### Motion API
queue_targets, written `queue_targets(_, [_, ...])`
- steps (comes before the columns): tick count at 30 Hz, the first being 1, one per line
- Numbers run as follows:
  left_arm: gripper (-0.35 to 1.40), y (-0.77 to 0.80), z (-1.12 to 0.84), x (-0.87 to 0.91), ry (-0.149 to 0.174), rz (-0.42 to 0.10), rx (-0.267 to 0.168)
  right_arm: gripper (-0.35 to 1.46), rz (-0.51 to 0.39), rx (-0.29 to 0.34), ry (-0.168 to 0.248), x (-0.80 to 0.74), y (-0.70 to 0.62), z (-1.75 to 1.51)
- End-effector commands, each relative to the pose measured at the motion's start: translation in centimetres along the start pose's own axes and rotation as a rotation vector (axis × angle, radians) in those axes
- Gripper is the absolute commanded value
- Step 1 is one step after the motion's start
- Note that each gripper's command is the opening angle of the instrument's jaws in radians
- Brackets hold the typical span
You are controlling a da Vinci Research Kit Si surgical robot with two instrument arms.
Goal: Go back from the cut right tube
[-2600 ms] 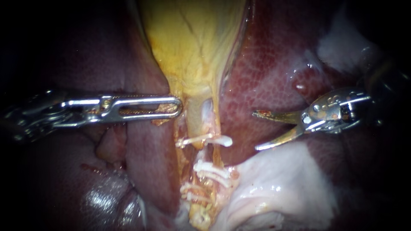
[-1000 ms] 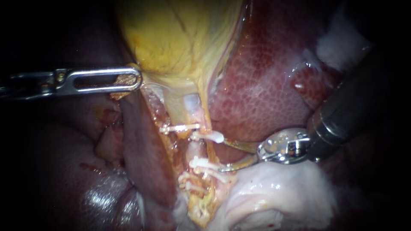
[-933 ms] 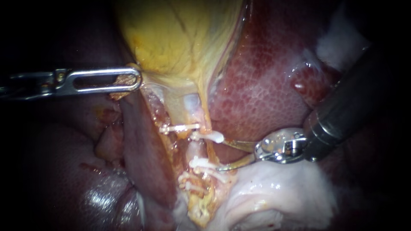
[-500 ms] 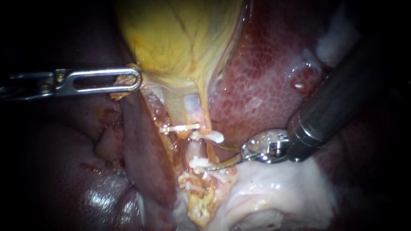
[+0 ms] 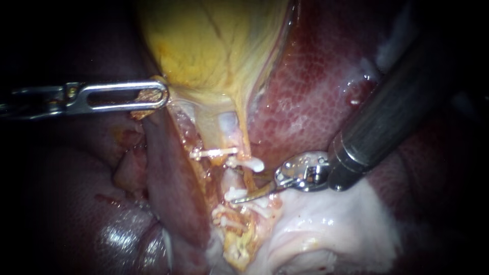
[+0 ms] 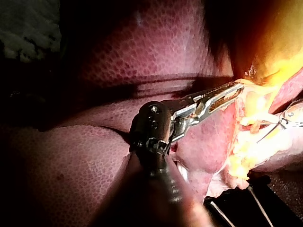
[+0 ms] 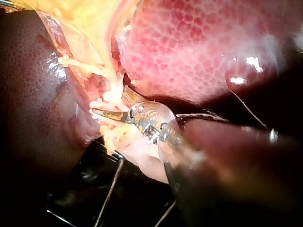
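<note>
The right tube point(image 5: 232, 178) lay in the gap between the spread blades of the right instrument point(image 5: 247, 186), with an upper clip point(image 5: 249, 163) just beyond one blade and lower clips point(image 5: 238, 195) against the other. Well apart from these blades, the left instrument point(image 5: 153, 94) pinched the gallbladder point(image 5: 214, 46) at its edge.

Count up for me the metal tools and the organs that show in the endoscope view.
Instruments: 2 (left instrument, right instrument with blades)
Organs: 2 (liver, gallbladder)
Total: 4
</note>
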Motion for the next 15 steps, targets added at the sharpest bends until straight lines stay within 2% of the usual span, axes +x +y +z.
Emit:
queue_targets(1, [-0.35,0.0,0.0,0.0,0.0,0.0,0.001,1.3,-0.001,0.006,0.004,0.01,0.0,0.02])
queue_targets(6, [-0.35,0.0,0.0,0.0,0.0,0.0,0.001,1.3,0.007,0.036,0.024,0.08,0.01,0.14])
queue_targets(15, [-0.35,0.0,0.0,0.0,0.0,0.0,0.001,1.28,0.012,0.034,0.022,0.11,0.05,0.29])
